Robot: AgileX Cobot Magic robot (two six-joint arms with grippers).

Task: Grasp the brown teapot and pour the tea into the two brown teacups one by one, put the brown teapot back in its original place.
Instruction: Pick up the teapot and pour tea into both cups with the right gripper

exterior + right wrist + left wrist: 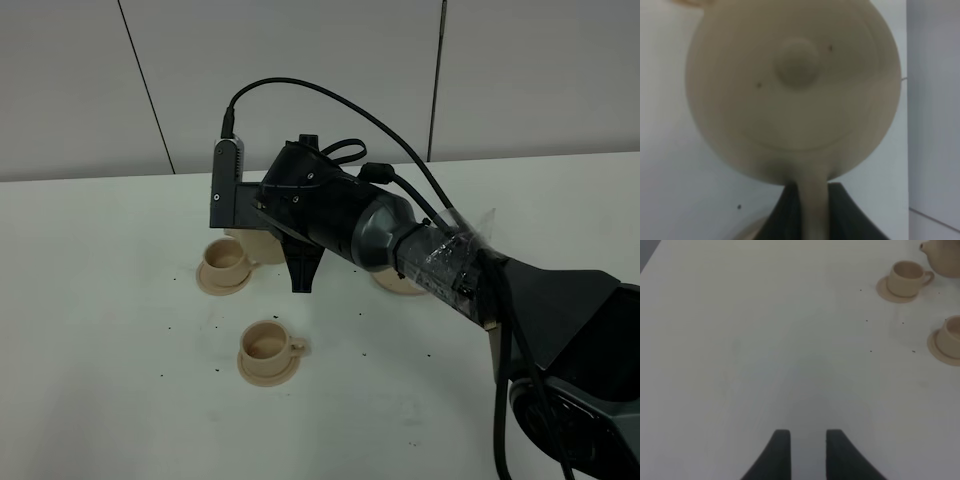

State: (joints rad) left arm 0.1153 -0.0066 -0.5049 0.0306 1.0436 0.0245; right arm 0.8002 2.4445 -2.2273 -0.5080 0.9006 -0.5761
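The brown teapot [795,95] is grasped by the right tool [812,215], whose dark fingers are clenched on the pot's loop handle [812,200]. In the right wrist view the domed lid with its knob [797,62] is seen face-on. In the high view the pot is largely hidden behind the right arm, which is reached across the middle of the white desk [100,350], and only a tan part of the pot is seen just behind the far teacup [225,262]. The near teacup [266,345] is set on its own small saucer, apart from the far one. The large saucer [392,286] is partly covered by the arm and is left bare of the pot. The left tool [807,455] is held released over bare desk, well apart from the cups, with nothing between its fingers.
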